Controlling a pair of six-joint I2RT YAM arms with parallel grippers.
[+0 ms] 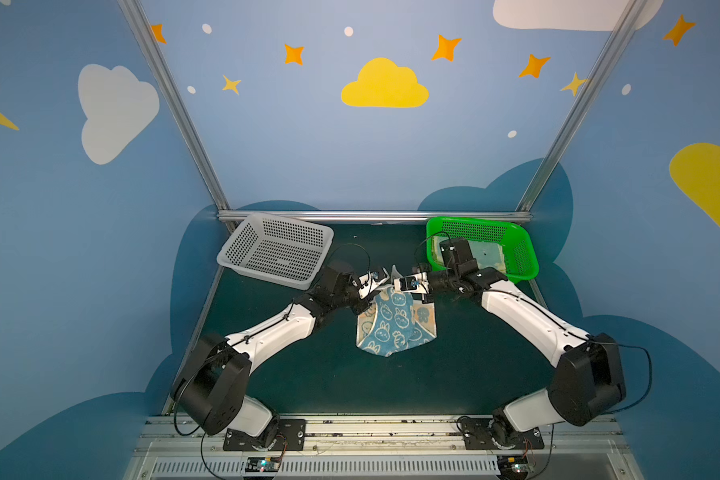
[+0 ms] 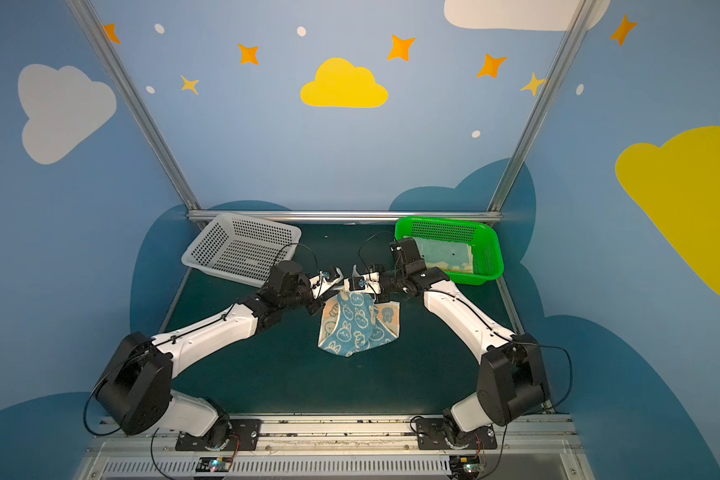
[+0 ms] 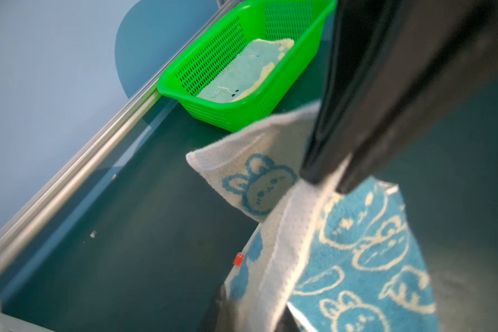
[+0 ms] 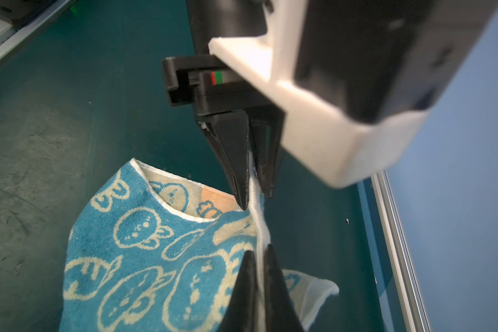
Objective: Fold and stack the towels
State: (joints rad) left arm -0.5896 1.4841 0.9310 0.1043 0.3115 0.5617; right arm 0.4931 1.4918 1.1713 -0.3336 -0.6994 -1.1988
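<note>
Blue rabbit towel (image 1: 393, 328) held up over the middle of the table (image 1: 308, 374)
Left jaws and right jaws both pinch its white top hem, close together; the rest hangs toward the table; at the back right a green basket (image 1: 526, 257) holds a flat pale towel (image 1: 489, 253); a grey basket (image 1: 275, 249) sits back left

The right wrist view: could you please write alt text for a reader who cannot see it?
The right claw and the left claw, both black, pinch the white hem of a blue rabbit-print towel, tips pointing at each other. The towel sags in folds above a dark green table.
</note>
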